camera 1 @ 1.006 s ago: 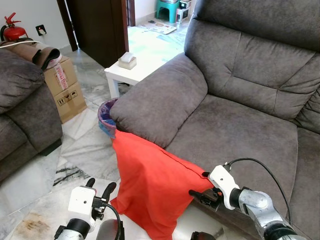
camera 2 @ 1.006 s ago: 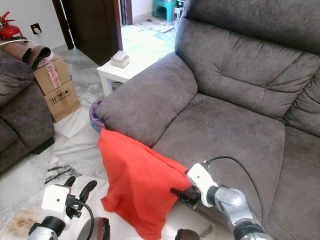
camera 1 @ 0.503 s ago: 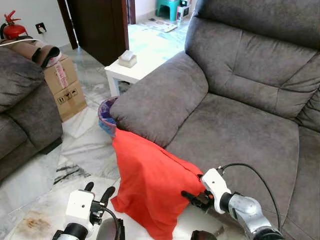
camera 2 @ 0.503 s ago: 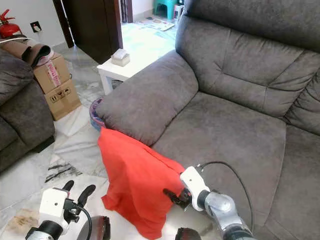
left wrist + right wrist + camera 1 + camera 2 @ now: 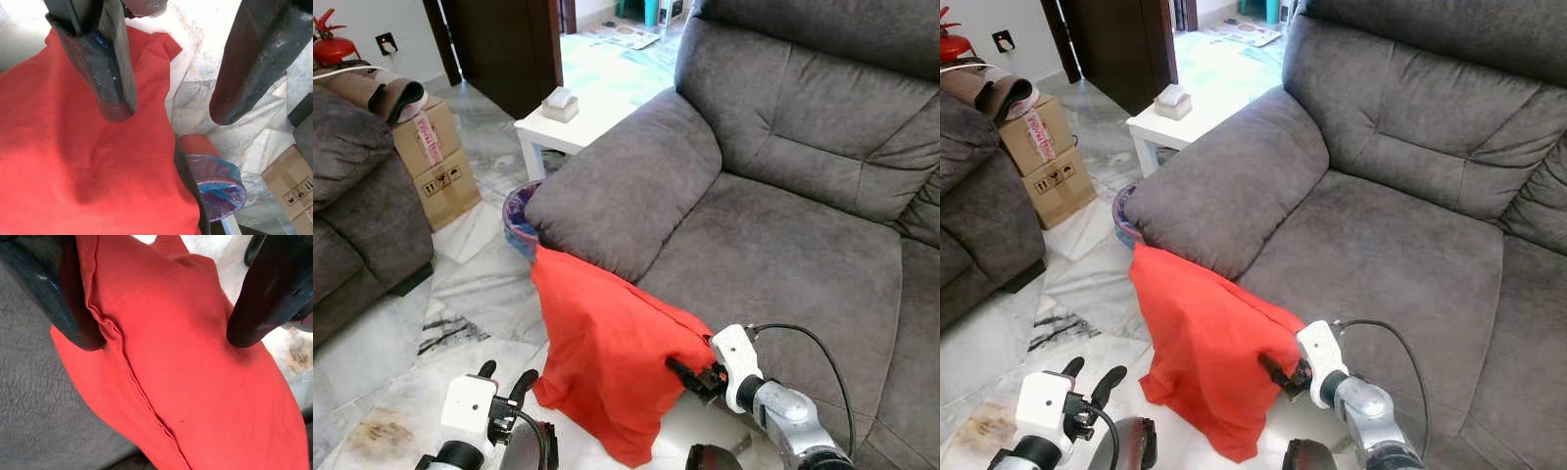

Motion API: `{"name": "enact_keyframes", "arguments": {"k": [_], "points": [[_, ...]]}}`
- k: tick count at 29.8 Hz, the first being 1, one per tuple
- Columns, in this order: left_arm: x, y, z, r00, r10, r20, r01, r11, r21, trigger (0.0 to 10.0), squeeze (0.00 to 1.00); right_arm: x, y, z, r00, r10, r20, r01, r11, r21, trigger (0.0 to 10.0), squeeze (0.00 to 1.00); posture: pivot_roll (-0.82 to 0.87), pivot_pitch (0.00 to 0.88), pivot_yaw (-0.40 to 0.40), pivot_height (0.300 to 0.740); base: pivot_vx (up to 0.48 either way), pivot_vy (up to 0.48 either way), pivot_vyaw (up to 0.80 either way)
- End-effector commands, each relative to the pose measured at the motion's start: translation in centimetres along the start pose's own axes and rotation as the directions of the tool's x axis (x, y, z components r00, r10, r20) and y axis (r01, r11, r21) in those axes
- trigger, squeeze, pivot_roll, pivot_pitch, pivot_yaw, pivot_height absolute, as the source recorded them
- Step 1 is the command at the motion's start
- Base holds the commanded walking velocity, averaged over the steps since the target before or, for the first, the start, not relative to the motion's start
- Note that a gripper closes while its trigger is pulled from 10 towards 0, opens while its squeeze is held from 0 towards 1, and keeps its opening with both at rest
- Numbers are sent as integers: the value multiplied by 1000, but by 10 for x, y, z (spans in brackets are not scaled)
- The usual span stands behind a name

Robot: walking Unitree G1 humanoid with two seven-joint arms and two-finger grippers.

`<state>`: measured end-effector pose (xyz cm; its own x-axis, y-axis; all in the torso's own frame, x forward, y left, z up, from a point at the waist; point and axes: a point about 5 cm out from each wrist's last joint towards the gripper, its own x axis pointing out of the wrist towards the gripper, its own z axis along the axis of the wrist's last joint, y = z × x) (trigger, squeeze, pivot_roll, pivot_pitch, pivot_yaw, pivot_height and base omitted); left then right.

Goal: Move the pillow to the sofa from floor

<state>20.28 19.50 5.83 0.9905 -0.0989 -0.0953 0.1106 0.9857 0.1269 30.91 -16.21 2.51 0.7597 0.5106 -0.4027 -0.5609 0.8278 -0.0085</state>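
Right end effector (image 5: 683, 372) apparently straddles the red pillow (image 5: 602, 357), fingers spread; left end effector (image 5: 504, 377) open.

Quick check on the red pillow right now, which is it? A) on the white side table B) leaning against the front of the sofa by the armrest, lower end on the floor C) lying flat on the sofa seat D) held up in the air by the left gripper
B: the red pillow leans against the sofa front below the armrest, its lower end on the marble floor; the right gripper straddles its edge, fingers open.
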Motion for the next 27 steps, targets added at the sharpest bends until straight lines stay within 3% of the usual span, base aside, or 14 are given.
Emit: {"name": "enact_keyframes", "arguments": {"k": [1,2,3,14,27], "points": [[-4,-1,-1,1000,-8,-20,8,1000,2,10000,0,-1,4,-11,999,-11,-53,11,1000,-5,2745,0,142,196,-34,595,0,0,0],[-4,-1,-1,1000,-9,-21,9,1000,2,10000,0,-1,5,-12,998,-13,-65,12,1000,-20,2745,0,142,196,-34,595,0,0,0],[-4,-1,-1,1000,-8,-21,8,1000,3,10000,0,-1,7,-14,998,-5,-67,3,1000,-26,0,0,143,196,-34,595,0,0,0],[2,-2,0,1000,-22,-15,22,1000,12,10000,0,3,7,-8,998,-56,-19,56,998,16,0,0,142,183,-27,595,0,0,0],[11,-5,3,998,-56,-4,56,998,23,10000,0,1,9,-13,998,-51,-30,51,999,-15,0,0,116,165,-9,595,0,0,0]]}}
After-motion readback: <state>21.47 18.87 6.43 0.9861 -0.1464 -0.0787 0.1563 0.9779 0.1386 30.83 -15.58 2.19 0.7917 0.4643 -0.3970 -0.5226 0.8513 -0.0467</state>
